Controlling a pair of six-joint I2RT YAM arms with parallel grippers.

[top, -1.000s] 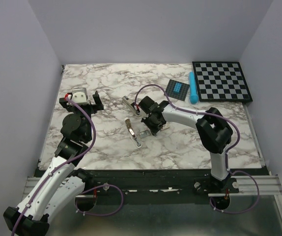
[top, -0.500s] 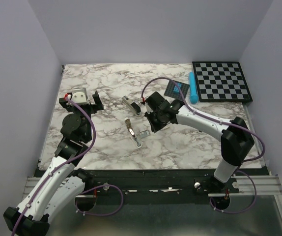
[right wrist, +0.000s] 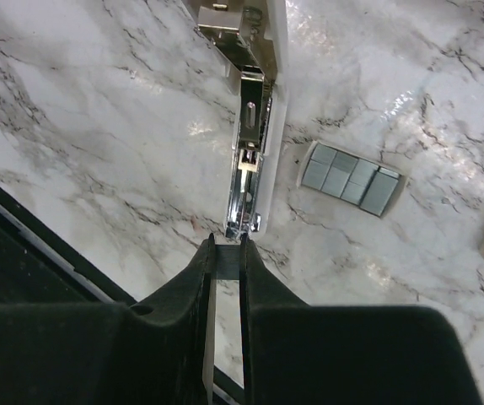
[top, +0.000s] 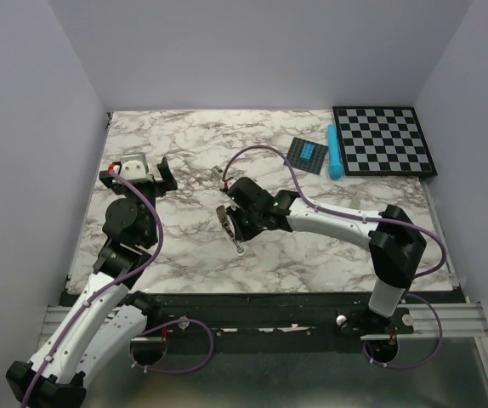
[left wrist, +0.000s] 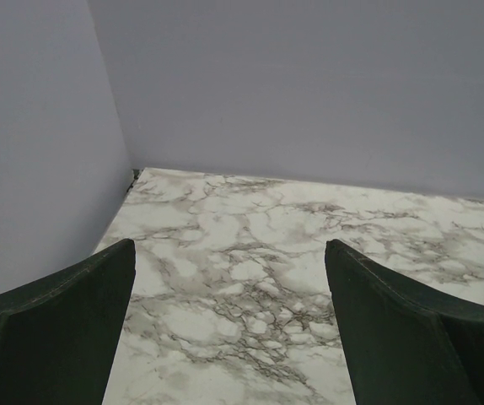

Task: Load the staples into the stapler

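Right gripper (right wrist: 225, 247): fingers nearly pressed together, pinching a thin grey strip of staples (right wrist: 224, 263) between the tips.
Right gripper position: low over the table (top: 184, 144), tips just short of the near end of the stapler's metal channel and roughly in line with it, as the right wrist view shows.
Left gripper (left wrist: 229, 337): fingers spread wide with nothing between them, held above bare marble near the table's left side, well apart from the stapler.
Stapler (right wrist: 248, 160): lies opened out flat on the marble, its shiny silver channel facing up and running away from the right fingertips; in the top view it sits near the table's middle (top: 231, 236), partly under the right arm.
Staple box (right wrist: 350, 177): small white tray lying flat just beside the stapler's channel, not touching it, with several grey strips side by side inside; the top view hides it under the right arm.
Far right corner: a chessboard (top: 384, 140) lies flat, with a blue bar (top: 335, 153) along its left edge and a dark studded plate (top: 307, 155) just left of that.
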